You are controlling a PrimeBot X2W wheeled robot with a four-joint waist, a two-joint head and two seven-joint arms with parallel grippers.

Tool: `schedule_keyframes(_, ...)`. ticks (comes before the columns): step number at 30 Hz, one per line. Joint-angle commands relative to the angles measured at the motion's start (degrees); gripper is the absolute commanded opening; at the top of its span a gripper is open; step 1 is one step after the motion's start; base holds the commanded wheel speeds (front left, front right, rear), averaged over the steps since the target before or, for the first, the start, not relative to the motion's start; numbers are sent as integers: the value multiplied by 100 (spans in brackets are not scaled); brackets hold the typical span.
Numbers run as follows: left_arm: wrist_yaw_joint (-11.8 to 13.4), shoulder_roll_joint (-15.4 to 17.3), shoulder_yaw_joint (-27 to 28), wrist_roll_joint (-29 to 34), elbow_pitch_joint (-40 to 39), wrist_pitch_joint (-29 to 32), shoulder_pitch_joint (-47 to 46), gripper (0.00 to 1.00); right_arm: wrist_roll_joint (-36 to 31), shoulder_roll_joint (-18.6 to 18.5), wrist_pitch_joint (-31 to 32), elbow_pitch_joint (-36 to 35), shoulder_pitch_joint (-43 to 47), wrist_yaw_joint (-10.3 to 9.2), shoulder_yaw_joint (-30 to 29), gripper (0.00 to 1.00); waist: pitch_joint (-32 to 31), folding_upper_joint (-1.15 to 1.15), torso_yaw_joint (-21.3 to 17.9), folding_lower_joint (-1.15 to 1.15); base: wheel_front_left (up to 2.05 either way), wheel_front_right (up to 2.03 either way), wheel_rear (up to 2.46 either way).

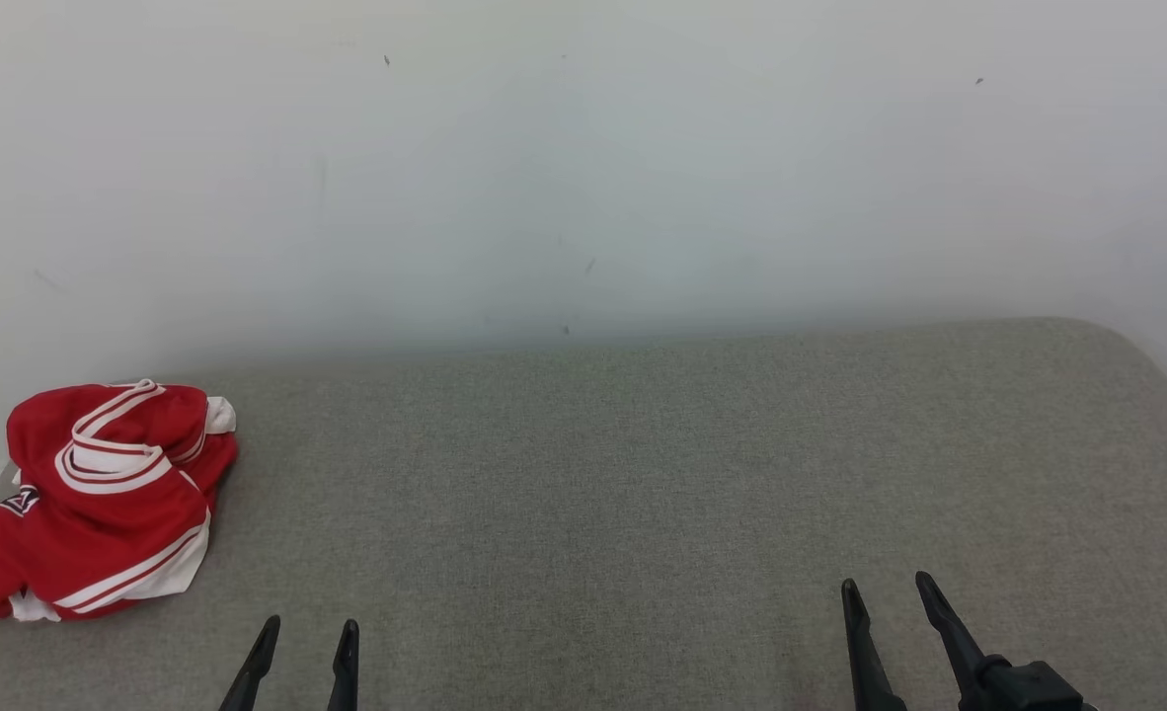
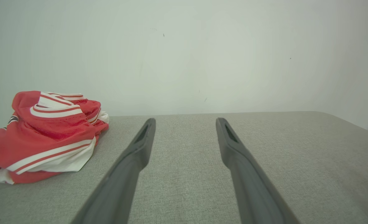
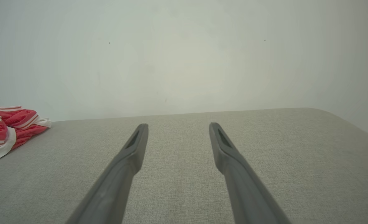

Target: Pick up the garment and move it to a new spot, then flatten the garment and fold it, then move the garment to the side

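- A crumpled red garment [image 1: 100, 499] with white striped trim lies bunched at the left end of a grey woven-fabric surface [image 1: 643, 474].
- It looks light, soft and floppy; pinch a raised top fold.
- The left gripper [image 1: 309, 624], fingers apart and empty, is near it; the right gripper [image 1: 886, 583], likewise apart, is well away.

The left gripper [image 1: 311, 624] sits at the lower left of the head view. Its two dark fingers show at the tips alone, pointing up the view and leaning slightly right. The jaws stand wide apart. In the left wrist view both fingers run straight ahead, near parallel, with the tapered tips level.

The right gripper [image 1: 886, 581] sits at the lower right and reaches further up the head view than the left. Its fingers lean left, and the dark finger mount [image 1: 1023, 686] shows at their base. The jaws are likewise spread wide, with fingers near parallel and tips level in the right wrist view.
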Motion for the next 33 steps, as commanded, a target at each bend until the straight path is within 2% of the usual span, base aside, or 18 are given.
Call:
schedule_keyframes(1, 5, -5, 37, 110, 14, -44, 35, 100, -147, 28, -44, -12, -26, 2, 9, 100, -18, 0, 0, 0, 0, 0, 0)
schedule_keyframes(23, -27, -31, 225, 206, 105, -56, -17, 100, -216, 55, -46, 22, -65, 2, 35, 100, 11, 0, 19, 0, 0, 0, 0)
schedule_keyframes(33, -4, -31, 229, 194, 58, -56, -18, 100, -216, 62, -46, -4, -81, 2, 143, 100, 43, 0, 262, 0, 0, 0, 0)
